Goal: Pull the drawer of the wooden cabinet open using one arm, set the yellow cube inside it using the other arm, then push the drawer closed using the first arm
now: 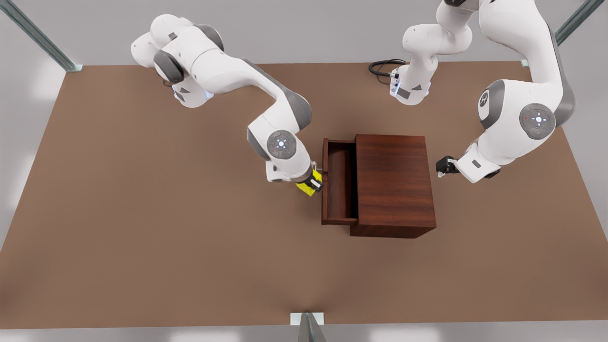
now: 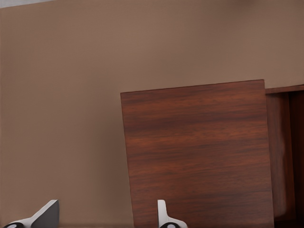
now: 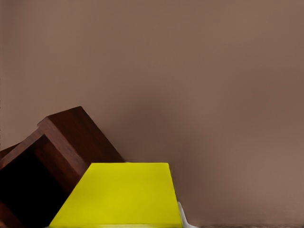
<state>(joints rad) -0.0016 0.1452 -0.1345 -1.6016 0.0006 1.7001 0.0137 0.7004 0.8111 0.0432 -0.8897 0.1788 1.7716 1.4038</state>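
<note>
The wooden cabinet (image 1: 393, 183) (image 2: 197, 152) stands mid-table, its drawer (image 1: 338, 183) (image 2: 285, 152) pulled out toward the front view's left and showing nothing inside. The yellow cube (image 1: 306, 187) (image 3: 121, 194) is held in my right gripper (image 1: 314, 182), on the front view's left arm. It sits just outside the drawer's front panel, near the handle, and a drawer corner (image 3: 61, 142) shows beside the cube. My left gripper (image 1: 442, 167) (image 2: 105, 216), on the front view's right arm, hovers open by the cabinet's back side, holding nothing.
The brown table (image 1: 142, 228) stretches wide around the cabinet. A black cable (image 1: 382, 66) lies by the right-hand arm's base at the back. Metal frame posts stand at the back corners and at the front edge (image 1: 308, 325).
</note>
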